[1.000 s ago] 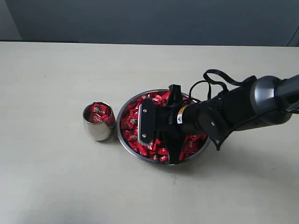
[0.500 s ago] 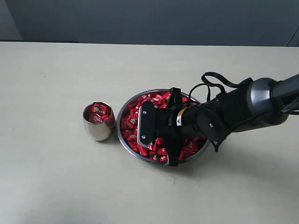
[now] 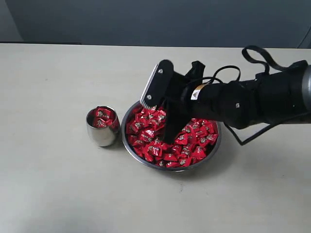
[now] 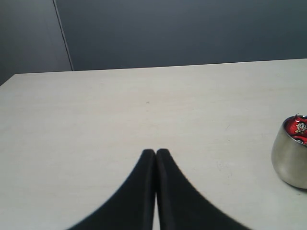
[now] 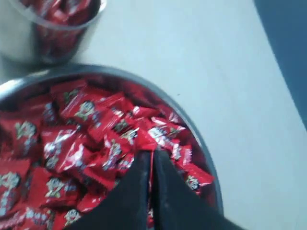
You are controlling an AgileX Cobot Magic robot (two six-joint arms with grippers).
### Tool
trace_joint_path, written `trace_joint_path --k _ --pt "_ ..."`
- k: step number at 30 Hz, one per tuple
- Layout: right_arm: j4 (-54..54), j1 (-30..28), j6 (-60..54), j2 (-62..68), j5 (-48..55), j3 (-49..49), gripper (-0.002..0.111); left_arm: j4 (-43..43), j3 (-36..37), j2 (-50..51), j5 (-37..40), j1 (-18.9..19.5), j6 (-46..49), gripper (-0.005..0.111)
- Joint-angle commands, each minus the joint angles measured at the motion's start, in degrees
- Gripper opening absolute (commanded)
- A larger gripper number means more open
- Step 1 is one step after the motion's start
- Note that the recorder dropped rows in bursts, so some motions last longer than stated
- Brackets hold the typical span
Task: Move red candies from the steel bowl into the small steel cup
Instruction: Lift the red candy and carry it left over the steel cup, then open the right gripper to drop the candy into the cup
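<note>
While its jaws were apart low in the steel bowl (image 3: pixel 167 169) before, the right gripper (image 5: pixel 151 155) is now lifted above it, jaws pinched together, catch unclear; red candies (image 3: pixel 150 137) glossy, heaped.

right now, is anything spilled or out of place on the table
Nothing stands out: the shiny red-wrapped candies sit only inside the wide shallow steel bowl and the small rounded steel cup, both upright, none on the pale table.

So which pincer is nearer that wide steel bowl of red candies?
Right. The right pincer slants above the wide steel bowl, tips well over the shiny red candies. The left pincer sits over bare table, apart from the small rounded steel cup, bowl out of sight.
</note>
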Motion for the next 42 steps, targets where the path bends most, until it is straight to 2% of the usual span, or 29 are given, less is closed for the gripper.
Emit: trace_joint_path --k 1,9,14,19,27,34,42 --pt "12.92 -0.09 0.00 -1.77 -1.91 -1.64 -0.001 -0.16 0.22 -0.26 -0.11 0.03 -0.09 0.000" --pt "25.34 -0.22 0.11 -0.12 12.63 -13.70 -0.001 -0.16 0.22 -0.26 -0.11 0.03 -0.09 0.000" --pt "27.39 -0.22 0.72 3.50 26.72 -23.43 -0.001 -0.16 0.22 -0.26 -0.11 0.03 -0.09 0.000" --pt "25.26 -0.22 5.88 12.76 41.52 -34.08 -0.001 -0.16 0.22 -0.26 -0.11 0.03 -0.09 0.000" --pt "24.39 -0.11 5.89 18.13 43.75 -35.67 -0.001 -0.16 0.22 -0.26 -0.11 0.03 -0.09 0.000" --pt "29.56 -0.11 0.89 18.54 43.38 -35.67 -0.001 -0.16 0.22 -0.26 -0.11 0.03 -0.09 0.000" --pt "30.36 -0.11 0.36 20.39 42.26 -35.67 -0.001 -0.16 0.22 -0.26 -0.11 0.03 -0.09 0.000"
